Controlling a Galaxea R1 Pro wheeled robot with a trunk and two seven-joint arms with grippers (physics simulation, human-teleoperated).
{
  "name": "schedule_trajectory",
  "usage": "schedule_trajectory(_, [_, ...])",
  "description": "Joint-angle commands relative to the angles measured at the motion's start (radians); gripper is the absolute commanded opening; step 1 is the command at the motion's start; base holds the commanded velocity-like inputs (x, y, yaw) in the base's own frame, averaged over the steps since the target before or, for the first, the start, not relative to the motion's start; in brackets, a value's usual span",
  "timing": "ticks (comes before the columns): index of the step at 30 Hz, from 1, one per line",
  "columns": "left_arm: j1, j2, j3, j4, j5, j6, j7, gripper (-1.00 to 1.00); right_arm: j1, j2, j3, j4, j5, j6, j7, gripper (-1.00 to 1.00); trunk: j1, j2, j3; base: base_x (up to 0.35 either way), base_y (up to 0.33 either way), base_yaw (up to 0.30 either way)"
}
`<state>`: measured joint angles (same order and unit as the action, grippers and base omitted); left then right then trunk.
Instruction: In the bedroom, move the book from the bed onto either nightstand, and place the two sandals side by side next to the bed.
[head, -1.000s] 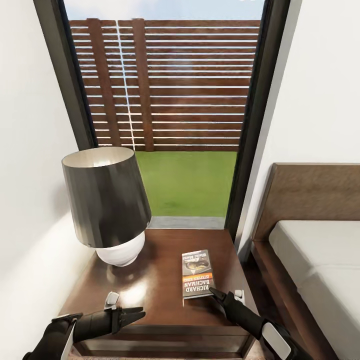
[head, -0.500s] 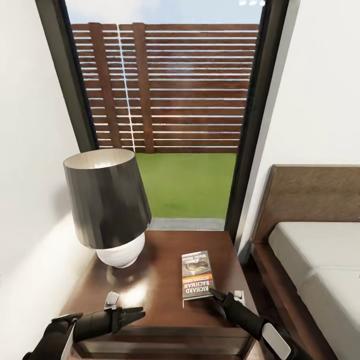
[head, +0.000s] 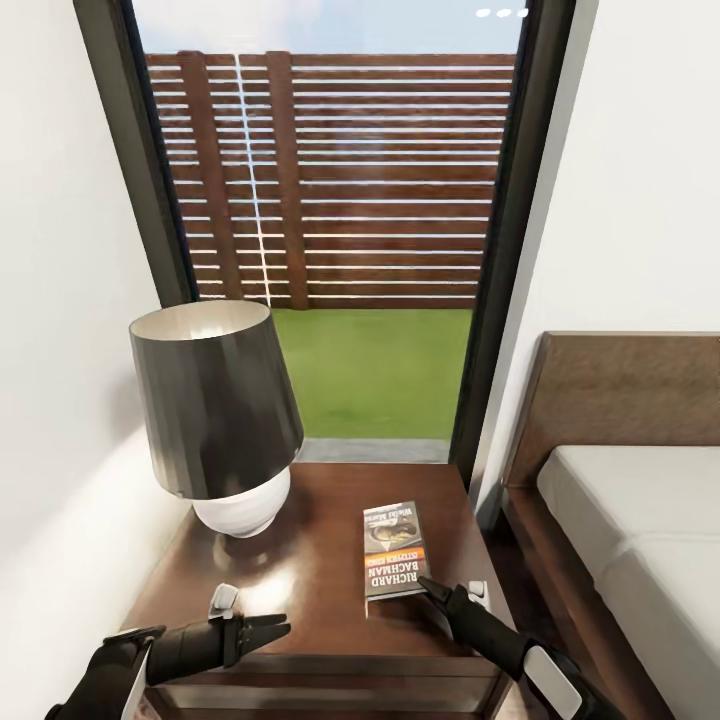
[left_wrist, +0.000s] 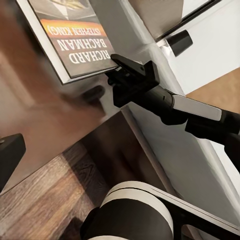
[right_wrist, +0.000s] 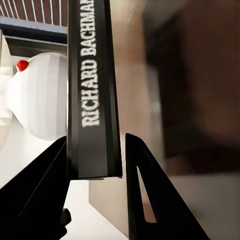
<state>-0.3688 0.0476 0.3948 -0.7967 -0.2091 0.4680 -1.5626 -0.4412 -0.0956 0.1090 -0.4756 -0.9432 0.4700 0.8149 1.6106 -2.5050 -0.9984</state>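
Observation:
The book (head: 393, 550) is held flat just above the glossy dark nightstand (head: 310, 585), right of its middle, orange band and white "RICHARD BACHMAN" lettering facing up. My right gripper (head: 431, 585) reaches its near right corner. In the right wrist view the book's spine (right_wrist: 95, 90) sits between the two dark fingers, and the gripper (right_wrist: 96, 139) is shut on it. The left wrist view shows that gripper (left_wrist: 117, 65) at the book's (left_wrist: 75, 40) corner. My left gripper (head: 283, 629) hovers open over the nightstand's front left. The bed (head: 640, 520) stands to the right. The sandals are out of view.
A lamp (head: 215, 400) with a dark shade and white base takes up the nightstand's back left. A small white object (head: 222, 600) near my left gripper is part of its arm. A tall dark-framed window (head: 350, 250) rises behind, with white walls on either side.
The head view has tilted up slightly, so the whole picture has shifted down. The book and both grippers have kept their places.

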Motion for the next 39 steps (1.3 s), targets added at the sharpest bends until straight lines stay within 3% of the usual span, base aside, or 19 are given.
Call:
schedule_trajectory(1, [-0.001, -0.001, 0.004, -0.001, -0.010, 0.011, -0.008, 1.00, -0.001, -0.001, 0.005, 0.000, -0.011, 0.007, -0.001, -1.00, 0.000, 0.000, -0.001, 0.000, 0.000, 0.000])
schedule_trajectory(5, [-0.001, -0.001, 0.004, -0.001, -0.010, 0.011, -0.008, 1.00, -0.001, -0.001, 0.005, 0.000, -0.011, 0.007, 0.000, -1.00, 0.000, 0.000, -0.001, 0.000, 0.000, 0.000])
schedule_trajectory(6, [-0.001, -0.001, 0.004, -0.001, -0.010, 0.011, -0.008, 1.00, -0.001, -0.001, 0.005, 0.000, -0.011, 0.007, 0.000, 1.00, 0.000, 0.000, -0.001, 0.000, 0.000, 0.000])
schedule_trajectory(39, [-0.001, 0.000, 0.006, 0.000, -0.004, 0.011, -0.008, 1.00, -0.001, -0.001, 0.005, 0.000, -0.011, 0.007, 0.000, 1.00, 0.000, 0.000, -0.001, -0.007, 0.000, 0.000])
